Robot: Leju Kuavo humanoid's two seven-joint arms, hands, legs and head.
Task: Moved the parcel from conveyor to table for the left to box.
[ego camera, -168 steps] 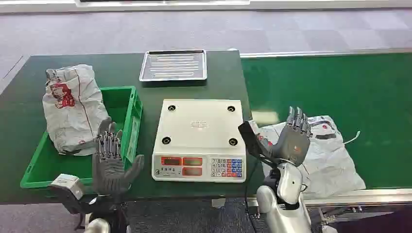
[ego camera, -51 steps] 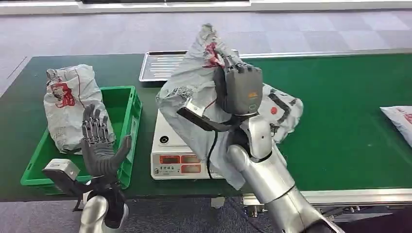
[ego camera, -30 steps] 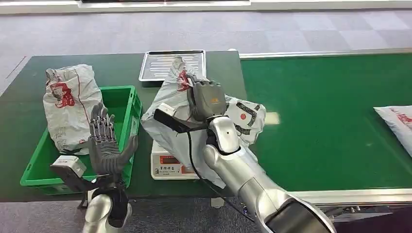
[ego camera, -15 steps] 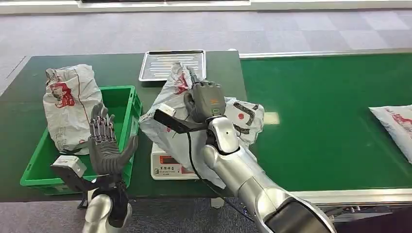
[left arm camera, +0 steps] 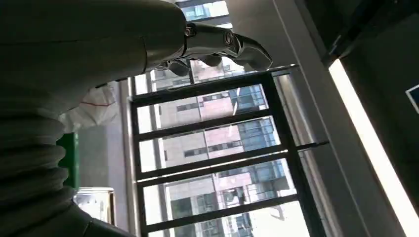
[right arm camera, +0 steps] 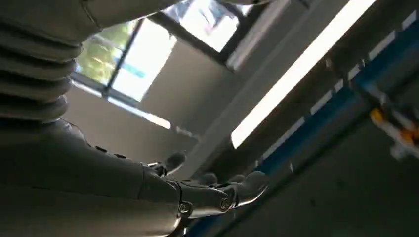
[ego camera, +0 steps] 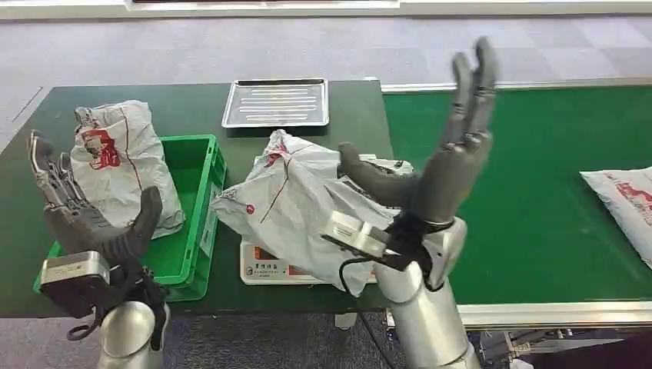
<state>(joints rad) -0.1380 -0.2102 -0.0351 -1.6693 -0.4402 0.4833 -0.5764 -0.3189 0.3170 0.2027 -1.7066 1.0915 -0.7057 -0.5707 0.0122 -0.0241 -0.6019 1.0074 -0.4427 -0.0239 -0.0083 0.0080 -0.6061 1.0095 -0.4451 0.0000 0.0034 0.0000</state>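
The crumpled grey parcel (ego camera: 296, 204) lies slumped over the white scale (ego camera: 265, 265) on the dark green table (ego camera: 192, 108), hiding most of the platform so that just the front panel with its red displays peeks out below. Just beside it, the right hand (ego camera: 446, 161) is raised upright, palm turned toward the parcel, thumb stretched out to the side and fingers straight and apart, with nothing in its grasp; in the right wrist view the same hand (right arm camera: 197, 190) points up toward a ceiling light strip. Over at the near left, the left hand (ego camera: 84, 219) stands up as well, fingers spread and thumb out, holding nothing, in front of the green box (ego camera: 192, 215). Its own wrist view has the left hand (left arm camera: 212, 44) against tall windows. A second grey parcel (ego camera: 123, 165) with a red print rests half inside that box, draped over its far left corner. A metal tray (ego camera: 277, 102) sits at the far edge of the table, behind the scale. To the right runs the green conveyor (ego camera: 538, 192), and another parcel (ego camera: 623, 196) lies on it at the far right edge, well apart from the raised hand.
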